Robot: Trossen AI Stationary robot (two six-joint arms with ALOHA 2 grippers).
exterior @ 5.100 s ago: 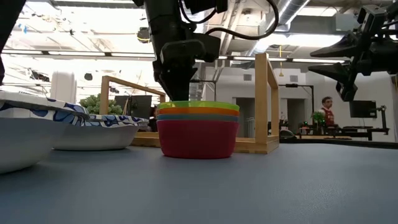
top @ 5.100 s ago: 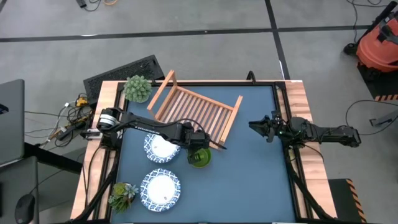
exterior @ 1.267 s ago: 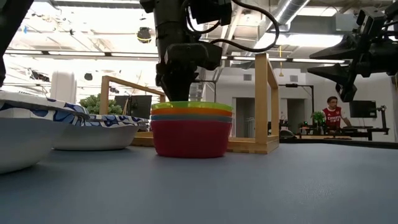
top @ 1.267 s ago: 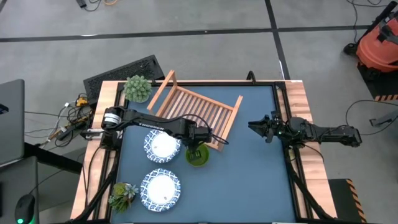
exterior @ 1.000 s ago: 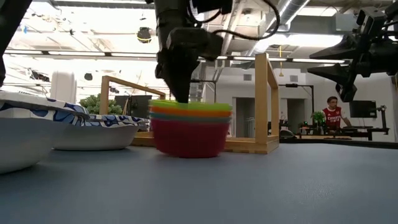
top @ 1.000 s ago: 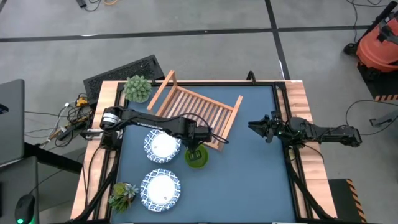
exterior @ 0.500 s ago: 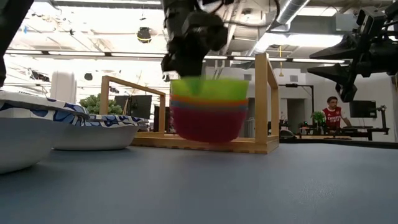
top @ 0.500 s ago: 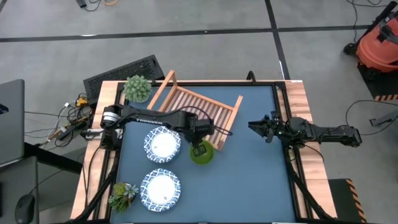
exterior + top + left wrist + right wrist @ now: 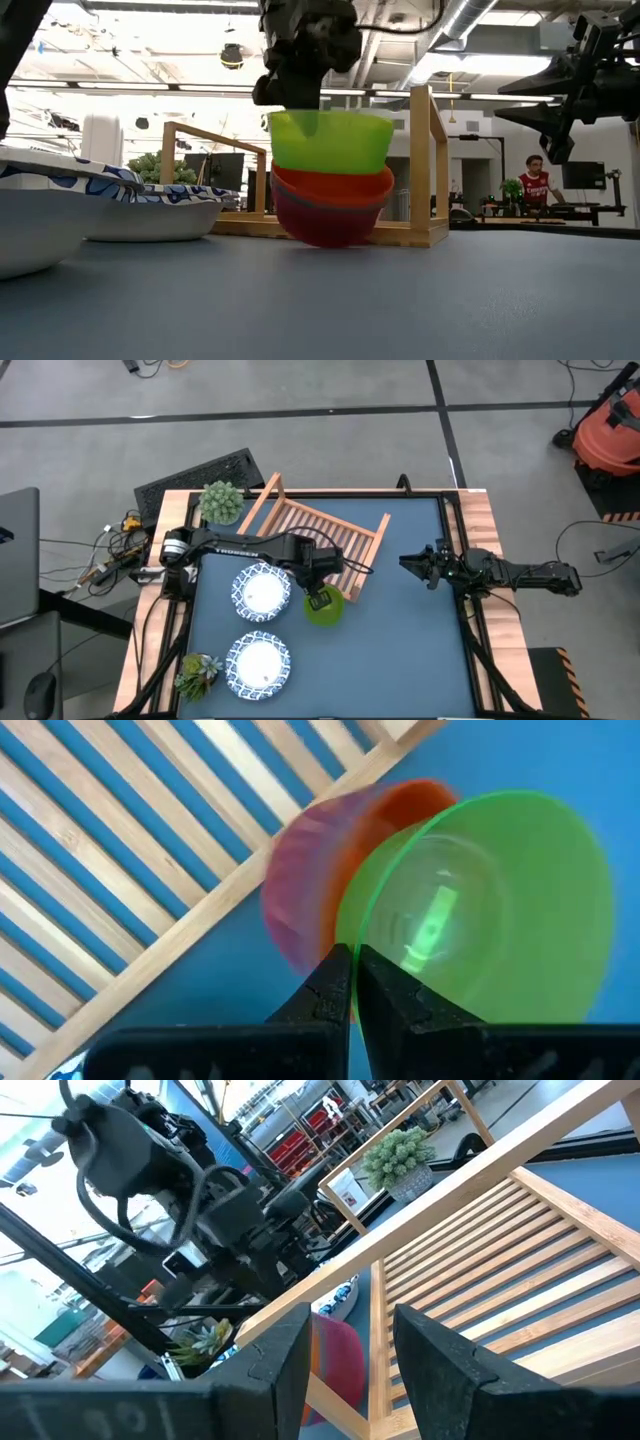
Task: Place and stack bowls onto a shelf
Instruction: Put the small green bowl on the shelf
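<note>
Bowls point(image 9: 331, 180) hang nested and tilted off the table, the green bowl's point(image 9: 480, 910) rim pinched in the left claw point(image 9: 350, 982), the shelf point(image 9: 318, 535) just beyond it. Right claw point(image 9: 414, 564) waits well apart, fingers spread.

— What's the green bowl point(image 9: 480, 910) like?
— Thin plastic, see-through and glossy, between my matt black fingers point(image 9: 325, 990). The red bowl point(image 9: 335, 188) and magenta bowl point(image 9: 322, 228) under it look like smooth plastic too.
— And the shelf point(image 9: 322, 536)?
— Pale bare wood, matt slats. The table point(image 9: 400, 650) is a smooth, dull blue surface.
</note>
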